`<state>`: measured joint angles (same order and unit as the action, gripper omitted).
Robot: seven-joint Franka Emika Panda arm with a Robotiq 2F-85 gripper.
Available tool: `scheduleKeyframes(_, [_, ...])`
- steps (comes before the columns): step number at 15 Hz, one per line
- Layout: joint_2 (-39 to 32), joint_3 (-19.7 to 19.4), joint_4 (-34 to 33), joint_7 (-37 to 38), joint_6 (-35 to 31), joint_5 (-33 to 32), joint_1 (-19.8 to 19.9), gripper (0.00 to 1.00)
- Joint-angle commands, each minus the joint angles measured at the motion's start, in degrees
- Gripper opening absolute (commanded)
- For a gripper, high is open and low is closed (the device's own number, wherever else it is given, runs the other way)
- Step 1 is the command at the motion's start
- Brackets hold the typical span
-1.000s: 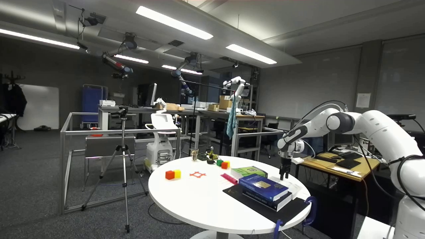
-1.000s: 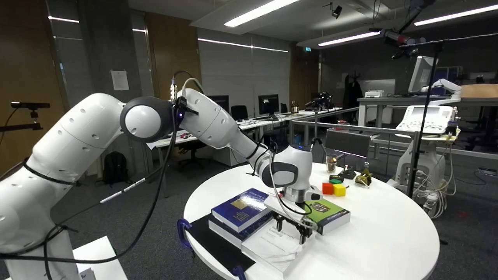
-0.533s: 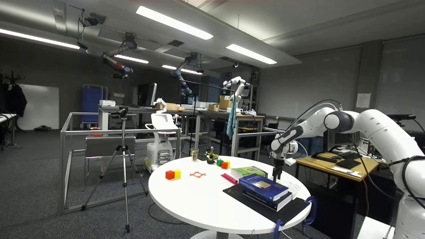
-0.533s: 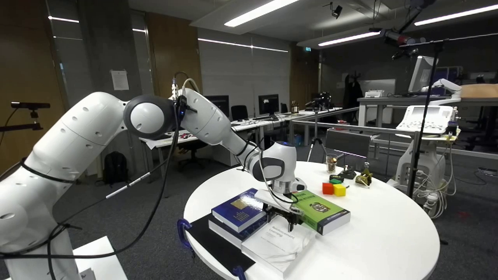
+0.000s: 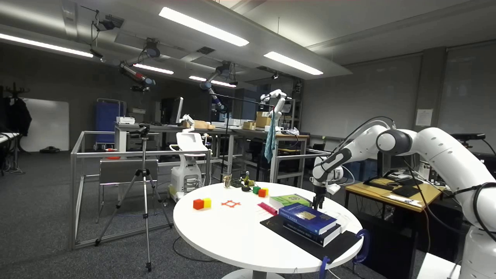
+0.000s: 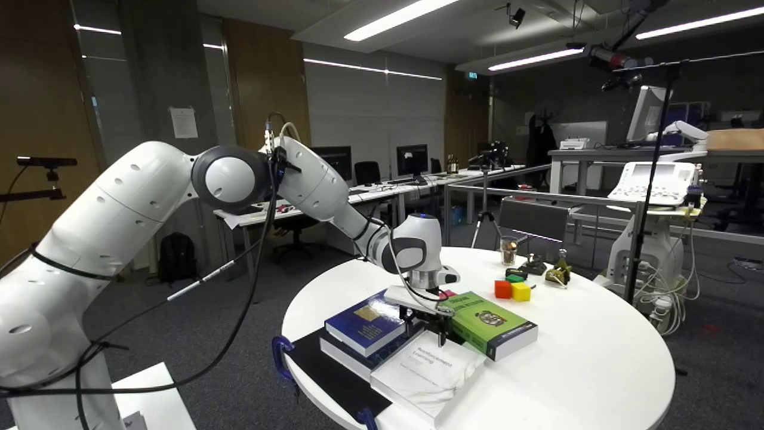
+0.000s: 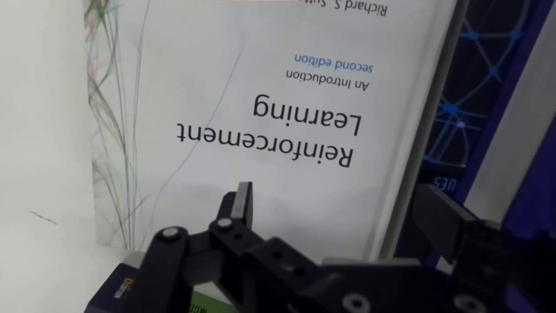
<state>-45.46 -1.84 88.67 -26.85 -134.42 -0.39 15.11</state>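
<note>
Black two-finger gripper (image 7: 335,195), fingers spread wide, nothing gripped. Beneath: white, smooth-covered rectangular book lettered "Reinforcement Learning" (image 7: 278,100), flat on round white table (image 6: 597,340); cannot tell whether any fingertip touches it. Crowded on two sides. Along its spine, thick dark-blue patterned book (image 5: 303,231) carries glossy royal-blue book (image 6: 365,322), pile standing higher than the white cover; in wrist view one fingertip shows against the dark cover. Just past the title end, thick green-covered book (image 6: 489,319). Black rectangular mat (image 6: 334,370) under the pile. Farther off: red cube (image 6: 502,289), yellow cube (image 6: 520,291), clear drinking glass (image 6: 508,252).
</note>
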Motion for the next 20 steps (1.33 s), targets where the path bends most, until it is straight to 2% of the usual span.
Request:
scheduleKeyframes(1, [1.5,-1.2,1.9,3.5,-1.1,-2.8,-1.5,1.0])
scheduleKeyframes(10, [0.2,-3.2,0.8,8.1,0.3,-5.1,-2.0,1.0])
scheduleKeyframes(20, [-0.2,-1.3,0.9,8.5,2.4,-3.3,-2.3,1.0])
